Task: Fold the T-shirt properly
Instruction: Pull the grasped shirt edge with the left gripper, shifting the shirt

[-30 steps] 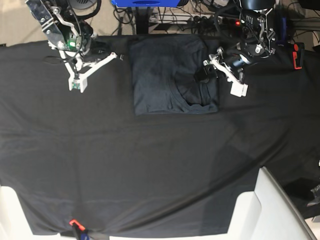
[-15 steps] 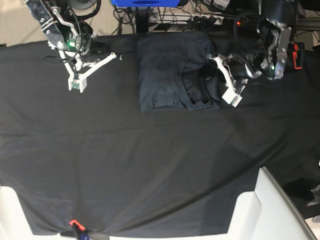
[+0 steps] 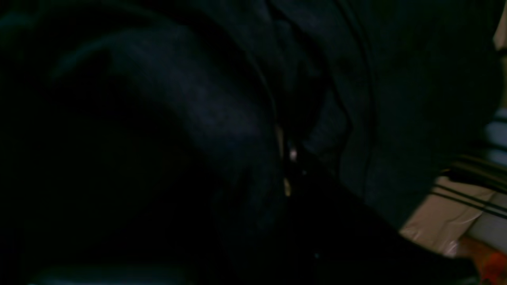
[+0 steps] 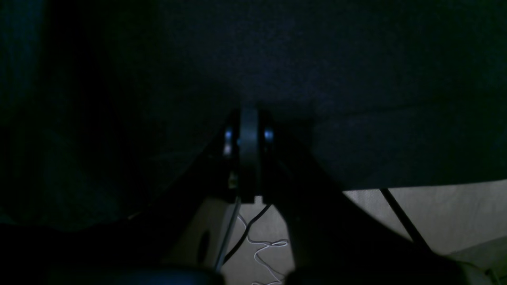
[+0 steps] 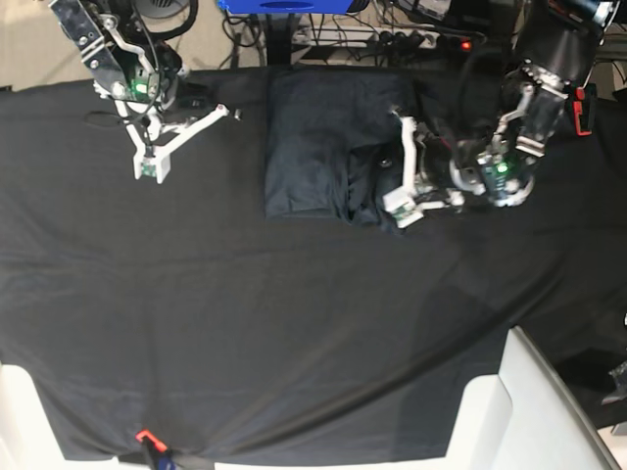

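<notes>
We see the T-shirt [image 5: 313,147] folded at the table's [image 5: 294,323] far middle; our left pincer [image 5: 400,166] presses into its bunched right edge, jaw state unclear; our right pincer [image 5: 186,132] rests splayed apart, well left.

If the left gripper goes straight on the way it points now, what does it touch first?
Most likely the T-shirt: the left gripper points into its bunched right edge and seems already against the cloth, though depth is unclear.

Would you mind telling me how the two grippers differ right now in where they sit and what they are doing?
The left gripper is at the T-shirt, at its bunched right edge; the right gripper is off the shirt, over the black table cloth, holding nothing. Both have white fingers.
</notes>
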### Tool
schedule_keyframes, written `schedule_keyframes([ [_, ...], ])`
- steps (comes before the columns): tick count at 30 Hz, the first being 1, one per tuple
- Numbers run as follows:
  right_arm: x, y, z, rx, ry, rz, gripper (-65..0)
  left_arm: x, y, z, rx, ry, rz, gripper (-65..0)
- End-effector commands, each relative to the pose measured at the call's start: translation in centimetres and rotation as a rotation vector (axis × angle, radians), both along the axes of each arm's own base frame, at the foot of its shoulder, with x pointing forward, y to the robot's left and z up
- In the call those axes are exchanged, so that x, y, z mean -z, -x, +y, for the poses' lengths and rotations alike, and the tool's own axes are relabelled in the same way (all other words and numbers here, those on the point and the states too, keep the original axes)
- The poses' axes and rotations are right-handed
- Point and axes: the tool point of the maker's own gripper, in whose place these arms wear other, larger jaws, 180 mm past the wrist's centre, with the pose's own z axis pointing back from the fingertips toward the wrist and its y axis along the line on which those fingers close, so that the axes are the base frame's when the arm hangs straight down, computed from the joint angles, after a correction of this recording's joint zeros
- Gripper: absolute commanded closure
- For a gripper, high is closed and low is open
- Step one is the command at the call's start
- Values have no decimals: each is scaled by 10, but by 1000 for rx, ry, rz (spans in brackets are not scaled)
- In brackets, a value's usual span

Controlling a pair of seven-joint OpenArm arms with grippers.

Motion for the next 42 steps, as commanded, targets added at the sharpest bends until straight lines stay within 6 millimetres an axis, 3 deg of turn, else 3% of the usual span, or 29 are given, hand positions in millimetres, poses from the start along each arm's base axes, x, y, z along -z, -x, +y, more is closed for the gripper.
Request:
schedule_keyframes([
  [1,-5,-7,-3,6,3,-28,-21,-8,-12,-1,15,-4,-39,0],
  [15,-6,-9,-3,6,3,-33,-23,3,-29,33,186,-328,-148,0],
  [21,-8,-14,-3,6,3,-44,-23,3,-34,4,366,-371,-218,0],
  [25,-8,-14,-4,11,5,-44,-23,-5,-52,-23,416,-358,-287,0],
  [31,-11,-25,-28,90,25,-65,-23,-21,-75,-55,564,-403,-385,0],
  [42,-21,-42,-72,240,54,-101,-23,-31,-81,-85,785,-453,-463,0],
])
